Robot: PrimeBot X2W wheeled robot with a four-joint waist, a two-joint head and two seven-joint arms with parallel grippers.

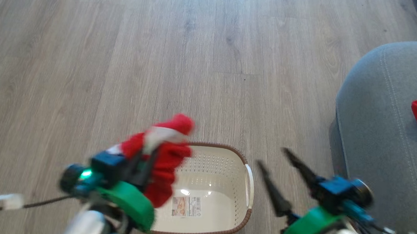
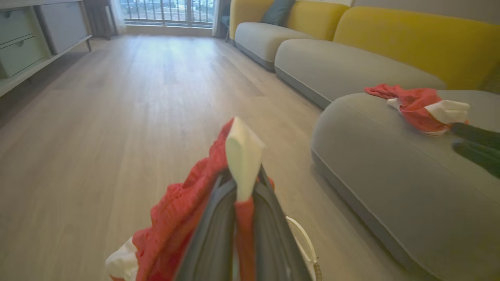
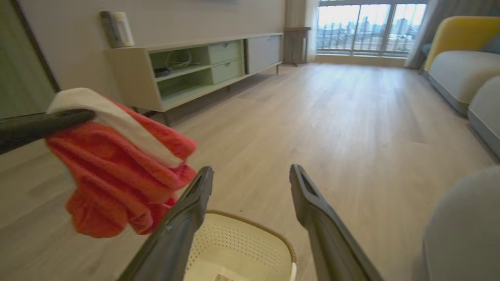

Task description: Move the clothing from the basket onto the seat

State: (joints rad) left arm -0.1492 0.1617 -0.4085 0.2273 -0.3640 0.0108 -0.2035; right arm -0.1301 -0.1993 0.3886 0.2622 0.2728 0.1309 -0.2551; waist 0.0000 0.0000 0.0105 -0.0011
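- Head view: your left gripper (image 1: 150, 153) clenches the red clothing (image 1: 166, 167) above the empty basket (image 1: 223, 165).
- The seat (image 1: 375, 150) lies rightward, past your spread, empty right gripper (image 1: 271, 156), which is nearer.

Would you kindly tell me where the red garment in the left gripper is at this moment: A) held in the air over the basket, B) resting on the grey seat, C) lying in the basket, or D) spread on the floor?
A: the left gripper is shut on the red garment, which hangs clear above the basket, whose bottom lies bare.
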